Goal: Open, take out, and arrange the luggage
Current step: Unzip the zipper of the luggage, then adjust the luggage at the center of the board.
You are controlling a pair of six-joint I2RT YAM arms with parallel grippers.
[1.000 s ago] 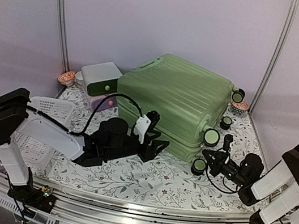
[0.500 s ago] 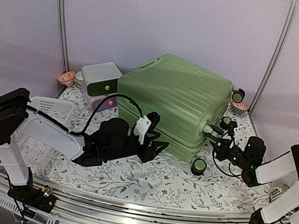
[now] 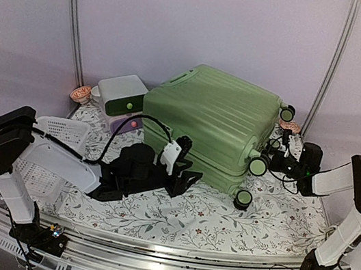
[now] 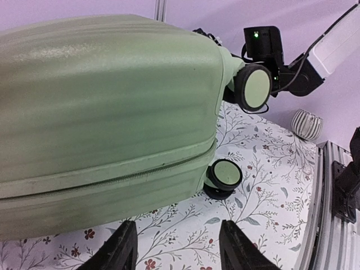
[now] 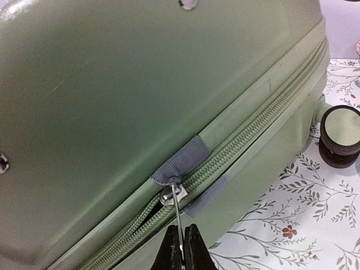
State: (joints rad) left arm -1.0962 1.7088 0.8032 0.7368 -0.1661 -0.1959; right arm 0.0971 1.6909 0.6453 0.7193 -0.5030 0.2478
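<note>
- Pale lilac walls close off the back and sides; a white cloth printed with leafy sprigs (image 3: 180, 218) covers the table.
- The luggage (image 3: 215, 116) lies flat on its side at centre right of the overhead view, handle toward the back wall and wheels toward the right edge.
- White perforated basket (image 3: 63, 133) stands at lower left, partly hidden by the left arm.
- White drawer box with a green front (image 3: 121, 94) sits at the luggage's upper left corner.
- Left gripper (image 3: 184, 174) is low at frame centre, just before the luggage's near edge, jaws spread with only cloth between them (image 4: 180, 253).
- Right gripper (image 3: 274, 161) reaches in from the right between the wheels; its jaws are pressed together (image 5: 183, 247), pinching the thin metal tab of the zipper pull (image 5: 173, 194).
- Grey fabric tab (image 5: 183, 160) crosses the zip at the slider; a dark gap shows left of it.
- Striped little cup (image 4: 306, 124) stands near the table's edge.
</note>
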